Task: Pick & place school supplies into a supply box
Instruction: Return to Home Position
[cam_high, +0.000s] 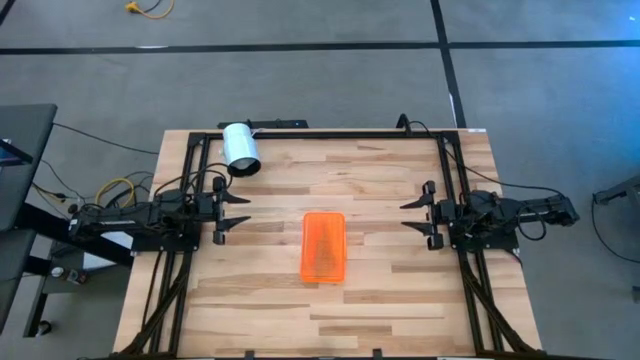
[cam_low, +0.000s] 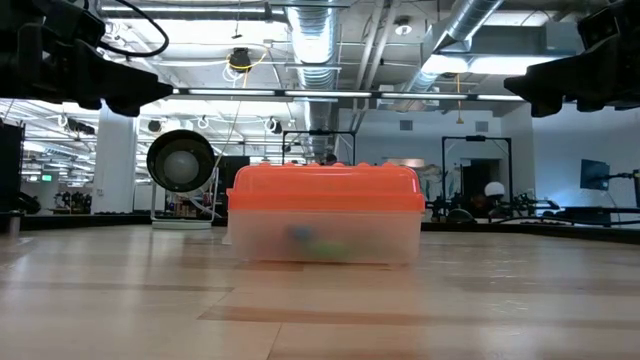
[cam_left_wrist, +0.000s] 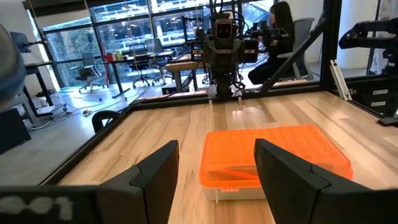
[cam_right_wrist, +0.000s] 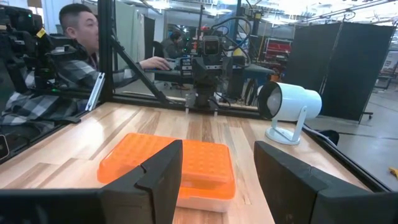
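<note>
Item: pencil box (cam_high: 324, 247), clear body with an orange lid (cam_low: 322, 188), laid flat on the wooden table (cam_high: 400, 290) with the lid seated down on the body; it is placed between the two pincers, ahead of the fingertips of each, a little off their line and touched by neither. Contents: some coloured things (cam_low: 312, 240) are seen through the clear wall in the low view, too blurred to be named. Left pincer (cam_high: 245, 212): held above the table at the box's left side, pointed across towards the right pincer, fingers spread wide with nothing between them; in its own wrist view the left pincer (cam_left_wrist: 217, 149) is seen with the box (cam_left_wrist: 273, 155) framed beyond its two dark fingers (cam_left_wrist: 155, 180). Right pincer (cam_high: 405, 215): held opposite, on the box's right side and apart from it, fingers likewise spread and empty; in its wrist view the right pincer (cam_right_wrist: 217, 152) is seen with the box (cam_right_wrist: 168, 165) lying beyond and between its fingers (cam_right_wrist: 283, 180). Other article: a white cylinder (cam_high: 240, 148) on a small stand, set near the table's far edge, behind the left pincer and well apart from the box; it is also seen in the right wrist view (cam_right_wrist: 289, 106). Beyond the table: a person in a plaid shirt (cam_right_wrist: 68, 68) is seen at a neighbouring bench, and a seated person (cam_left_wrist: 280, 31) is seen past the right arm
</note>
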